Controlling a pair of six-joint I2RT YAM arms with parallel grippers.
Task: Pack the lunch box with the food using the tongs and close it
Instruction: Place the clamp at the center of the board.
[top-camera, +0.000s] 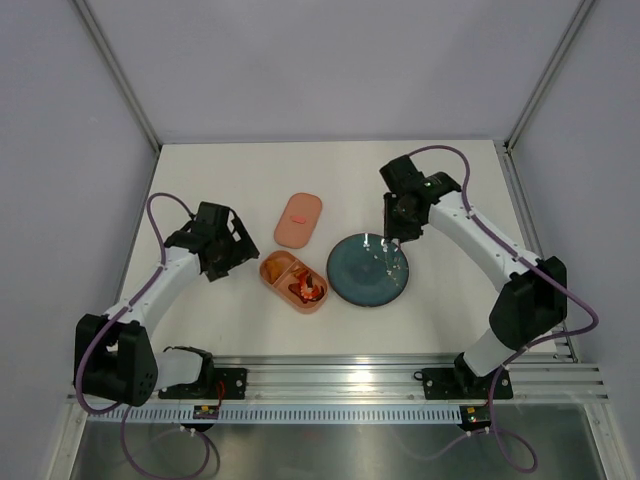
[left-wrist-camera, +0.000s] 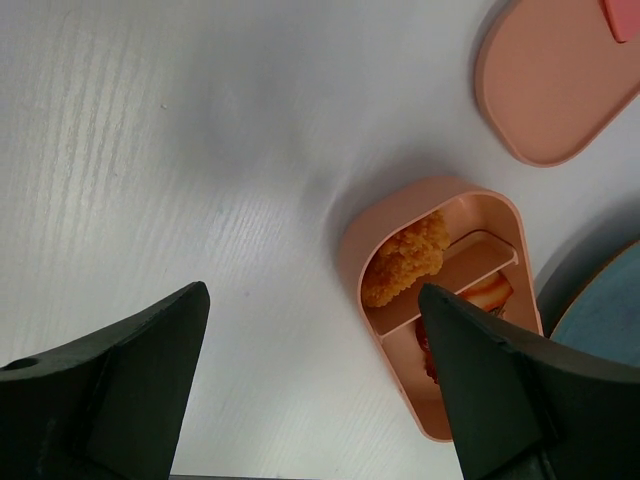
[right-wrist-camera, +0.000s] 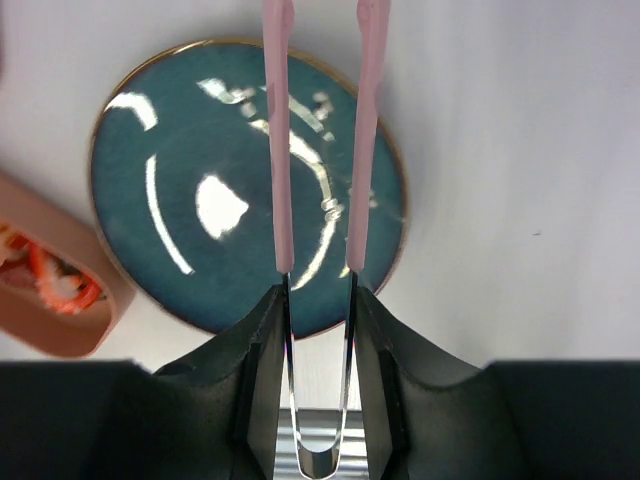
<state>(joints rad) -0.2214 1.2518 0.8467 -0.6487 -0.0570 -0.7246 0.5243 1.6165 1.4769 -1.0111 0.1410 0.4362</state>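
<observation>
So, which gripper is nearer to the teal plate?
Right. The right gripper, holding the tongs, hangs over the far edge of the teal plate. The left gripper is off to the plate's left, beyond the lunch box.

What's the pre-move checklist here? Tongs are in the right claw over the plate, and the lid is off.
1. Plate cleared of food: ok, no pieces show on it.
2. Food in lunch box: ok, orange piece in one compartment, red pieces in the other.
3. Tongs secure in right claw: ok, both arms pinched in it.
4. Tong tips empty: cannot tell, they run out of the wrist view.
5. Lid free to pick up: ok, flat on the table, apart from the box.
6. Left claw free: ok, open and empty beside the box.
</observation>
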